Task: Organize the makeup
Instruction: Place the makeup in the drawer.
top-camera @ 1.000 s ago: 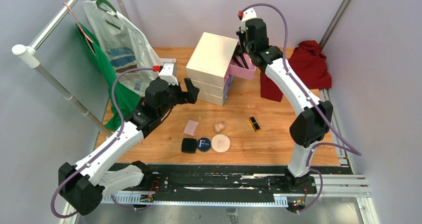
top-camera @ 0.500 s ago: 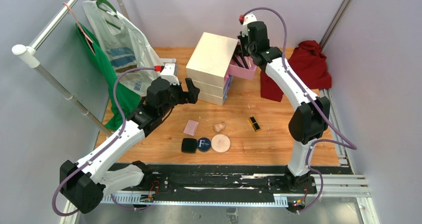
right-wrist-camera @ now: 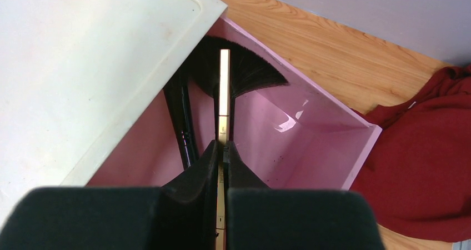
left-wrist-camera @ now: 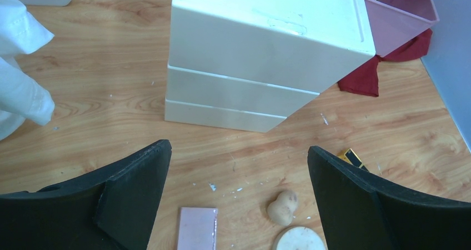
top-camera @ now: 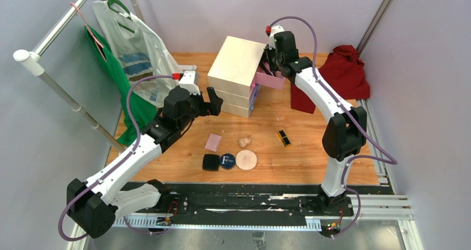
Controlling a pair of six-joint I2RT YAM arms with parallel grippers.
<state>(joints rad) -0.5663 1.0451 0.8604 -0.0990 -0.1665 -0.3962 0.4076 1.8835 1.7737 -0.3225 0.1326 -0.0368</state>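
My right gripper [right-wrist-camera: 223, 150] is shut on a thin gold pencil [right-wrist-camera: 224, 89] and holds it over the open pink drawer [right-wrist-camera: 311, 133] of the cream chest [top-camera: 236, 64]. A black fan brush [right-wrist-camera: 244, 72] and a black stick [right-wrist-camera: 182, 116] lie in the drawer. My left gripper [left-wrist-camera: 239, 166] is open and empty, above the table near the chest. On the table lie a pink square [top-camera: 213, 142], beige sponge [top-camera: 244, 141], black square compact [top-camera: 210, 162], navy round compact [top-camera: 226, 161], beige round puff [top-camera: 246, 160] and black-gold lipstick [top-camera: 284, 138].
A red cloth [top-camera: 347, 72] lies at the back right, beside the drawer. A clothes rack [top-camera: 61, 55] with a white bag [top-camera: 133, 50] and green fabric stands at the left. The chest's lower drawers face right.
My right gripper has moved a little down toward the pink drawer with the pencil. The left arm has barely moved.
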